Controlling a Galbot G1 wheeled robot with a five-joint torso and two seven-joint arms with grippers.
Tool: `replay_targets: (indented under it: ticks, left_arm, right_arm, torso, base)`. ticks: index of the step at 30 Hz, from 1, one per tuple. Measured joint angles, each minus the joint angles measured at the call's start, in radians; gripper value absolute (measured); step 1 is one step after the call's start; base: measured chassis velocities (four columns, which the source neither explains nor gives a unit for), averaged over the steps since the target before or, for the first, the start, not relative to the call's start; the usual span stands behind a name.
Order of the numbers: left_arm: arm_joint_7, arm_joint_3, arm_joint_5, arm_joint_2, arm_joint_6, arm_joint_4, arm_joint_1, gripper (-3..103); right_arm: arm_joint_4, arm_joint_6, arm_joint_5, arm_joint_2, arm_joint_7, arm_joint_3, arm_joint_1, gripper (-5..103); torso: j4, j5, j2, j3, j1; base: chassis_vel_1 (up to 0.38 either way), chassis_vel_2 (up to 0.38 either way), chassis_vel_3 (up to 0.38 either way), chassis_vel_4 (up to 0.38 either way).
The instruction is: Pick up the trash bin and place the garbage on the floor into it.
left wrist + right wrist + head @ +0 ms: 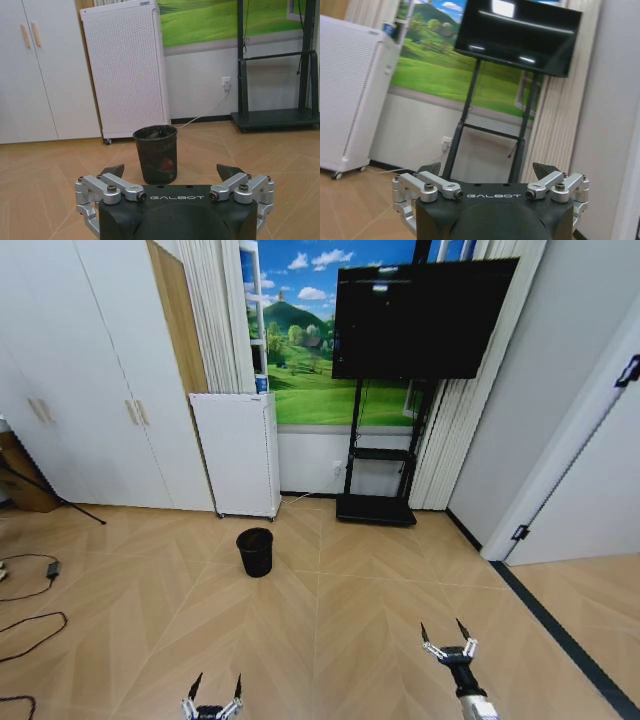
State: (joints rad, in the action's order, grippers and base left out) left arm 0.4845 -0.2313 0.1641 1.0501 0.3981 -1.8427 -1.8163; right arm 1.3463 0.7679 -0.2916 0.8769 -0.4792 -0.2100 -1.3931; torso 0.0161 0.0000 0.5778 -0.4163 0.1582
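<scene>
Ahead at twelve o'clock, on the wooden floor: the trash bin, upright, black, just in front of the white perforated appliance and left of the TV stand. Something reddish inside the bin, seen through its side from the left wrist view. Low at seven o'clock, the left gripper, fingers spread, gripping nothing, well short of the bin. At five o'clock, the right gripper, fingers likewise apart, empty, raised above the floor.

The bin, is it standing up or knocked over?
Standing up. The bin sits on its base on the floor with its round rim on top, in front of the left gripper.
</scene>
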Motion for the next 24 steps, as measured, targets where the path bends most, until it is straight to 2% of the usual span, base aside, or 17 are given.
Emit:
replay_targets:
  ticks: [1, 2, 4, 5, 8, 9, 12, 13, 14, 16, 19, 21, 22, 24]
  left_arm:
    - [0.009, -0.009, 0.024, -0.03, -0.008, -0.021, 0.003, 100]
    - [0.009, -0.009, 0.024, -0.03, -0.008, -0.021, 0.003, 100]
    - [0.028, -0.046, 0.075, -0.082, -0.022, -0.055, 0.004, 100]
    - [0.028, -0.046, 0.075, -0.082, -0.022, -0.055, 0.004, 100]
    - [0.052, -0.126, 0.167, -0.169, -0.046, -0.108, 0.0, 100]
    - [0.052, -0.126, 0.167, -0.169, -0.046, -0.108, 0.0, 100]
    - [0.088, -0.208, 0.27, -0.286, -0.082, -0.157, 0.017, 100]
    - [0.088, -0.208, 0.27, -0.286, -0.082, -0.157, 0.017, 100]
    - [0.103, -0.224, 0.301, -0.317, -0.092, -0.167, 0.03, 100]
    - [0.156, -0.257, 0.405, -0.414, -0.126, -0.189, 0.11, 100]
    - [0.175, -0.26, 0.441, -0.445, -0.138, -0.19, 0.15, 100]
    - [0.239, -0.231, 0.514, -0.505, -0.175, -0.184, 0.267, 100]
    - [0.239, -0.231, 0.514, -0.505, -0.175, -0.184, 0.267, 100]
    - [0.264, -0.206, 0.549, -0.531, -0.196, -0.172, 0.322, 100]
  right_arm:
    - [0.059, -0.045, -0.101, -0.023, -0.017, 0.023, 0.017, 100]
    - [0.059, -0.045, -0.101, -0.023, -0.017, 0.023, 0.017, 100]
    - [0.115, -0.08, -0.184, -0.069, -0.033, 0.068, 0.048, 100]
    - [0.115, -0.08, -0.184, -0.069, -0.033, 0.068, 0.048, 100]
    - [0.172, -0.131, -0.248, -0.138, -0.074, 0.155, 0.127, 100]
    - [0.172, -0.131, -0.248, -0.138, -0.074, 0.155, 0.127, 100]
    - [0.219, -0.226, -0.309, -0.216, -0.15, 0.262, 0.246, 100]
    - [0.219, -0.226, -0.309, -0.216, -0.15, 0.262, 0.246, 100]
    - [0.221, -0.244, -0.32, -0.233, -0.16, 0.289, 0.275, 100]
    - [0.222, -0.312, -0.385, -0.285, -0.191, 0.386, 0.379, 100]
    - [0.222, -0.346, -0.419, -0.296, -0.205, 0.411, 0.412, 100]
    - [0.207, -0.447, -0.497, -0.295, -0.275, 0.458, 0.48, 100]
    - [0.207, -0.447, -0.497, -0.295, -0.275, 0.458, 0.48, 100]
    - [0.182, -0.498, -0.535, -0.271, -0.331, 0.48, 0.514, 100]
  torso:
    - [-0.0002, -0.0002, 0.0, 0.0, 0.0]
    - [-0.0002, -0.0002, 0.0, 0.0, 0.0]
    - [-0.0003, -0.0002, -0.001, 0.0, 0.0]
    - [-0.0003, -0.0002, -0.001, 0.0, 0.0]
    - [-0.0001, 0.0, -0.001, 0.001, 0.0]
    - [-0.0001, 0.0, -0.001, 0.001, 0.0]
    - [-0.0004, -0.0001, -0.001, 0.001, -0.001]
    - [-0.0004, -0.0001, -0.001, 0.001, -0.001]
    - [-0.0005, -0.0002, -0.001, 0.001, -0.001]
    - [-0.0002, 0.0, -0.002, 0.001, -0.001]
    - [-0.0001, -0.0001, -0.002, 0.001, -0.001]
    - [0.0001, -0.0001, -0.002, 0.001, -0.001]
    - [0.0001, -0.0001, -0.002, 0.001, -0.001]
    - [0.0002, -0.0001, -0.002, 0.001, -0.001]
  base:
    - [0.0, 0.0, 0.0, 0.0]
    - [0.0, 0.0, 0.0, 0.0]
    - [0.0, 0.0, 0.0, 0.0]
    - [0.0, 0.0, 0.0, 0.0]
    - [0.0, 0.0, 0.0, 0.0]
    - [0.0, 0.0, 0.0, 0.0]
    - [0.0, 0.0, 0.0, 0.0]
    - [0.0, 0.0, 0.0, 0.0]
    - [0.0, 0.0, 0.0, 0.0]
    - [0.0, 0.0, 0.0, 0.0]
    - [0.0, 0.0, 0.0, 0.0]
    - [0.0, 0.0, 0.0, 0.0]
    - [0.0, 0.0, 0.0, 0.0]
    - [0.0, 0.0, 0.0, 0.0]
